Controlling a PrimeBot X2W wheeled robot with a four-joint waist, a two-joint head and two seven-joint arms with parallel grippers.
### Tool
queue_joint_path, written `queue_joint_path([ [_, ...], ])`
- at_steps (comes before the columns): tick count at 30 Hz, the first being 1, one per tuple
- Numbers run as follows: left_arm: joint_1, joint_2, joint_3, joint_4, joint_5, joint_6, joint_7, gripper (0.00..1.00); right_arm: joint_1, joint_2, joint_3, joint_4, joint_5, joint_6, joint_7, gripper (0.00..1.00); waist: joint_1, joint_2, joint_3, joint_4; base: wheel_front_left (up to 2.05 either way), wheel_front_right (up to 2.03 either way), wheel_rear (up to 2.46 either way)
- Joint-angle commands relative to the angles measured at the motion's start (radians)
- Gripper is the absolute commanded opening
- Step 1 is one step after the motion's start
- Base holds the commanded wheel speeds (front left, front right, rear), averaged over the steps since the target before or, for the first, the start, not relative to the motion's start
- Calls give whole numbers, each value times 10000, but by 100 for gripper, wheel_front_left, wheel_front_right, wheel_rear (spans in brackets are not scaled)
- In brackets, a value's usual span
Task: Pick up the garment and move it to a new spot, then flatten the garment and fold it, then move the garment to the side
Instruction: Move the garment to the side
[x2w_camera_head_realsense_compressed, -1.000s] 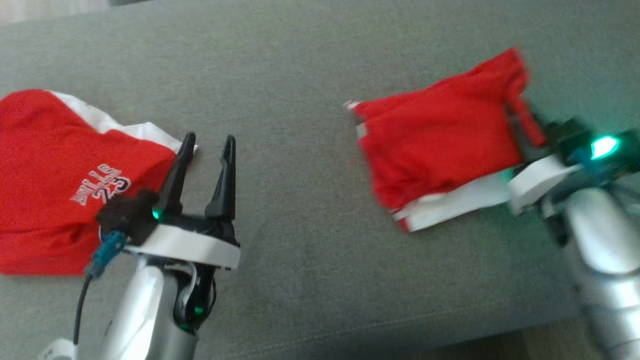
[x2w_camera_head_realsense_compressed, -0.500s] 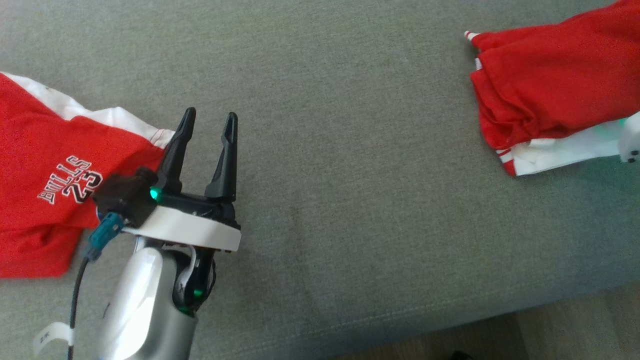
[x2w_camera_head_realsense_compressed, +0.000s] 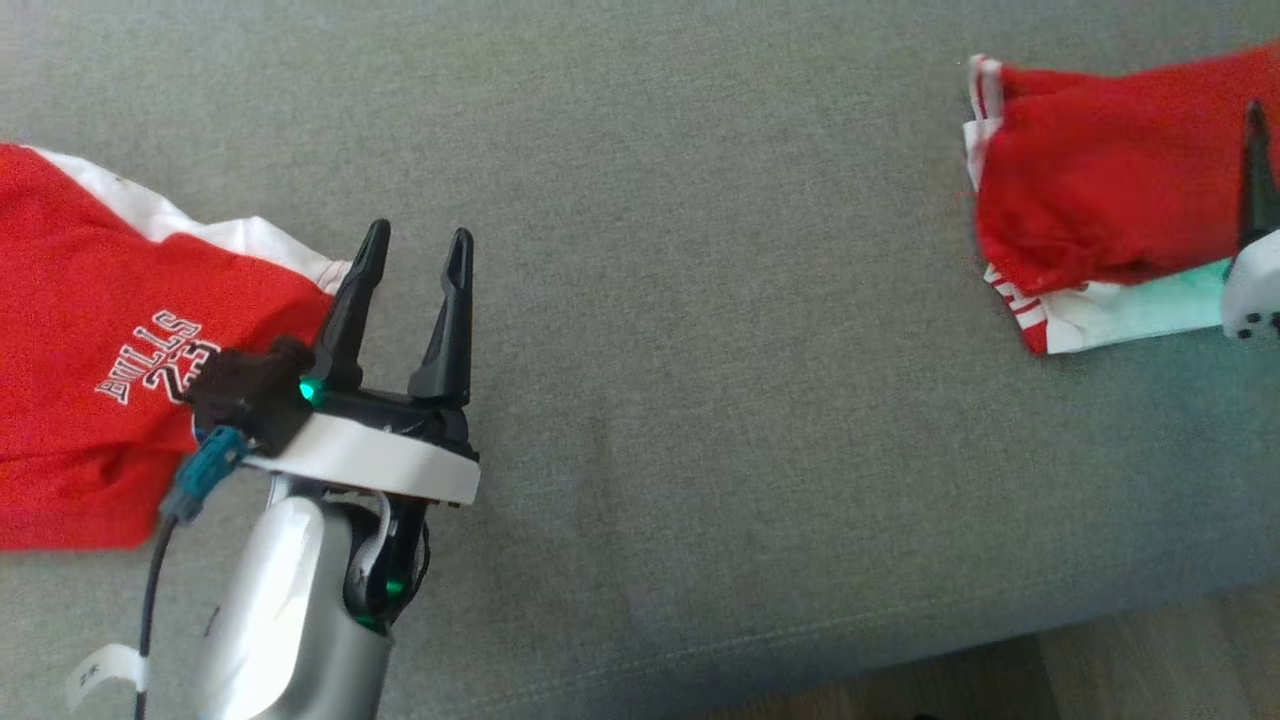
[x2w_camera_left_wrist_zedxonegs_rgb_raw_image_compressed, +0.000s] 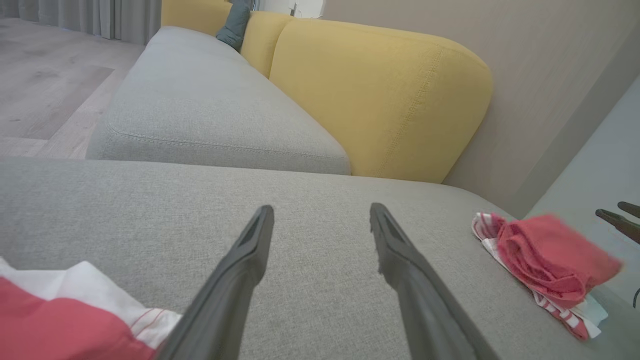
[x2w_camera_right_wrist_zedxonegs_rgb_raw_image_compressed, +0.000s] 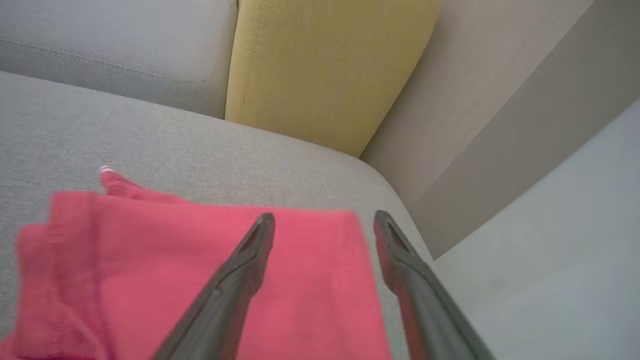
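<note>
Two red garments lie well apart on the grey sofa seat (x2w_camera_head_realsense_compressed: 700, 420). In the head view the folded garment (x2w_camera_head_realsense_compressed: 1100, 200) sits at 2 o'clock, close to the frame's right edge. It forms a compact red bundle, with a white, red-striped layer showing beneath its 6 o'clock edge. The right claw (x2w_camera_right_wrist_zedxonegs_rgb_raw_image_compressed: 324, 217) hangs over this bundle with its two fingers spread wide and nothing between them. The right wrist view shows one finger in front of the red cloth and the other at the cloth's 3 o'clock edge; contact with the fabric cannot be determined. In the head view one dark finger of that claw stands at the bundle's 3 o'clock side. The jersey (x2w_camera_head_realsense_compressed: 80, 330), red with white panels and the print "BULLS 23", lies loosely spread at 9 o'clock. The left claw (x2w_camera_head_realsense_compressed: 419, 235) is positioned at 7 o'clock, fingers wide apart and empty, pointing toward 12 o'clock, with one finger just beside the jersey's white corner. In the left wrist view a yellow back cushion (x2w_camera_left_wrist_zedxonegs_rgb_raw_image_compressed: 380, 100) stands at 12 o'clock behind the seat, the folded garment appears at 3 o'clock, and wooden floor (x2w_camera_left_wrist_zedxonegs_rgb_raw_image_compressed: 45, 85) shows at 10 o'clock.
</note>
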Motion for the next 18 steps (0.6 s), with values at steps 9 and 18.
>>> queue_joint_path([
  [9,51,76,308,-205,-213,-34,-55,100,183,540,259,-1509,356,-9,-40,100,-1,0,-706,133,0,0,0],
  [18,642,76,381,-357,-437,268,-55,100,1040,2421,1013,-2455,1064,-9,-925,100,-1,0,-1903,672,0,0,0],
])
